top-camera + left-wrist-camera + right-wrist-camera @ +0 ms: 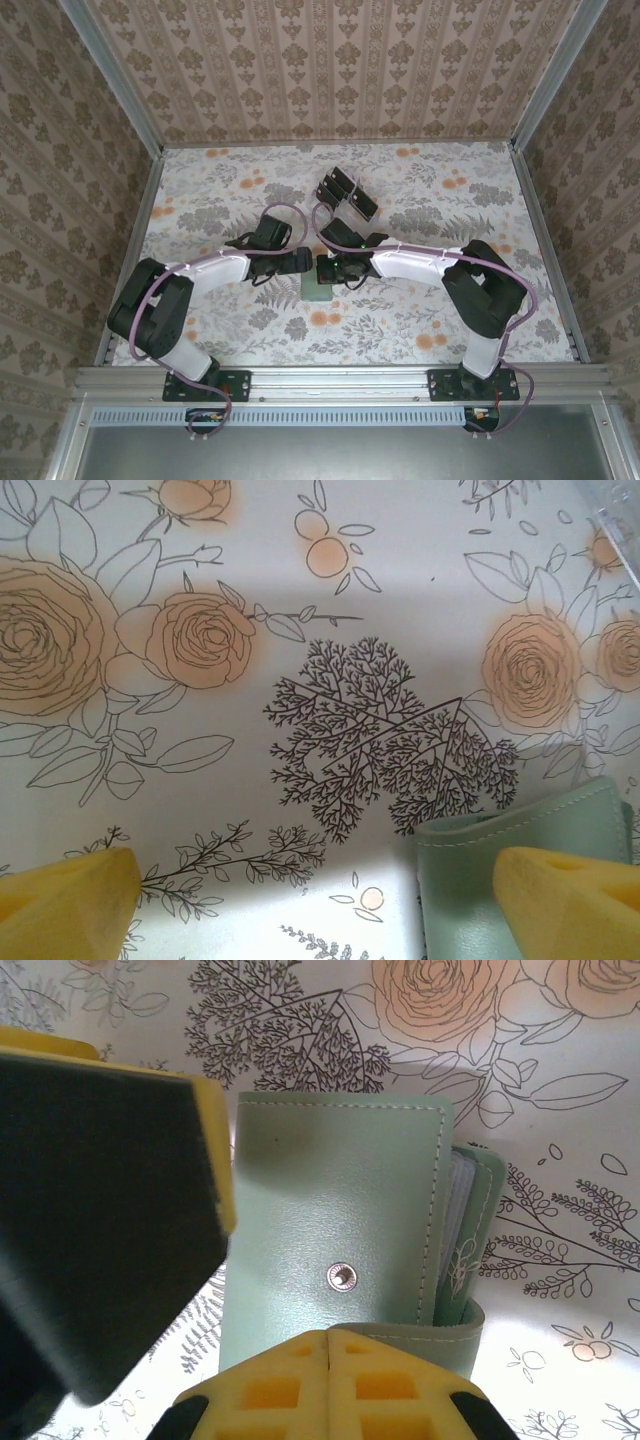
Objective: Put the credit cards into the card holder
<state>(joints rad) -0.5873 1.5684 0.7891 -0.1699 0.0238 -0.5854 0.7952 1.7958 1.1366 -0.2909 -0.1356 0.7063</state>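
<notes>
The card holder is a pale green wallet with a metal snap, lying flat on the floral table. Its flap is turned back, and card sleeves show at its right edge. My right gripper is shut, its yellow tips over the holder's near edge at the flap; I cannot tell if they pinch it. My left gripper is open, with one finger above a corner of the holder and nothing between the fingers. From above, both grippers meet at the holder. The dark credit cards stand in a clear rack behind.
The left gripper's dark-padded finger looms beside the holder's left side in the right wrist view. A clear corner of the rack shows at the upper right of the left wrist view. Patterned walls close in the table on three sides.
</notes>
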